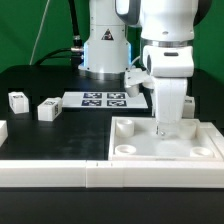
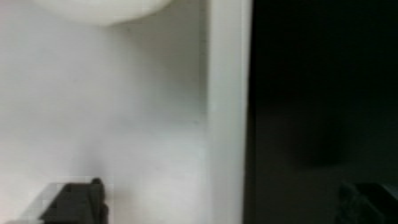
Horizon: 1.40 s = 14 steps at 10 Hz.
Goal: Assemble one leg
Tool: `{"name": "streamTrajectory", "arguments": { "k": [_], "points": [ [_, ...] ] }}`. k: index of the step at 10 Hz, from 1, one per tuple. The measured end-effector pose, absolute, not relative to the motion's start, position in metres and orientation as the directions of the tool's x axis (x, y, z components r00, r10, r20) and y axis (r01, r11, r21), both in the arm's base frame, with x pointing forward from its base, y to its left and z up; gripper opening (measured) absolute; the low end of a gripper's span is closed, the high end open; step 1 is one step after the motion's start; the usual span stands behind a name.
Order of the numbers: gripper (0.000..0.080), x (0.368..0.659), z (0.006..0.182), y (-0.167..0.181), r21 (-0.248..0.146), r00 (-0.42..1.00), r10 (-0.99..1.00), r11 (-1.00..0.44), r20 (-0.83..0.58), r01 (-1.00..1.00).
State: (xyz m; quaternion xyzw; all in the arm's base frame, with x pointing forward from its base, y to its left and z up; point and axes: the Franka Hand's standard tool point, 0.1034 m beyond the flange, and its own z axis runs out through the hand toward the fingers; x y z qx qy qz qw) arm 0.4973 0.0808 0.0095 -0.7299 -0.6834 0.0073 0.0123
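Looking from outside, the claw (image 1: 167,127) hangs low over the white tray (image 1: 128,128). One leg (image 1: 47,110) and a second leg (image 1: 17,100) lie well apart from it on the black bench (image 1: 70,137); both are small white blocks with black-and-white tags. Only the wrist view shows the fingertips (image 2: 73,203), spread apart and clamping nothing.

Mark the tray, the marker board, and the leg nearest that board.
tray (image 1: 160,146): exterior view, bare inner floor.
marker board (image 1: 105,98): exterior view, centre.
leg (image 1: 47,110): exterior view, its front face.
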Motion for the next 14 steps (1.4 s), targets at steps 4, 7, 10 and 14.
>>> {"name": "streamTrajectory", "arguments": {
  "k": [4, 7, 10, 14],
  "points": [
    [0.0649, 0.478, 0.052, 0.106, 0.019, 0.241, 0.971, -0.24, -0.002, 0.97],
    [0.0649, 0.47, 0.058, 0.119, 0.024, 0.28, 0.96, -0.28, -0.001, 0.96],
    [0.0649, 0.47, 0.058, 0.119, 0.019, 0.439, 0.899, -0.439, 0.007, 0.898],
    [0.0649, 0.453, 0.054, 0.125, -0.002, 0.786, 0.618, -0.786, 0.024, 0.618]
  ]
}}
